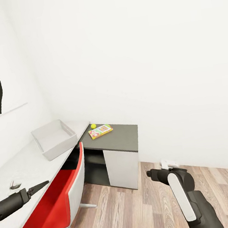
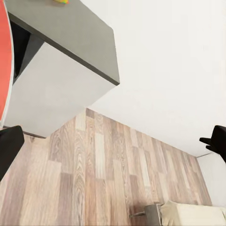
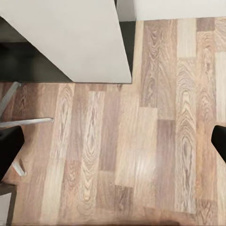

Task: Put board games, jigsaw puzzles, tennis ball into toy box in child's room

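The grey toy box (image 1: 54,139) stands empty on the pale table (image 1: 27,164) along the left wall. Beyond it, on a dark grey top (image 1: 122,136), lie the yellow-green tennis ball (image 1: 93,126) and a flat colourful box (image 1: 100,131) that looks like a board game. My left gripper (image 1: 41,186) hovers over the table's near part, well short of the toy box; the left wrist view shows it (image 2: 113,143) open and empty. My right gripper (image 1: 150,174) hangs over the wood floor, and it (image 3: 115,141) is open with nothing in it.
A red and white chair (image 1: 57,203) is tucked against the table between my arms. The dark top sits on a cabinet with a white door (image 1: 122,168). A small dark thing (image 1: 14,184) lies on the table. A cream bed corner (image 2: 193,214) shows over the floor.
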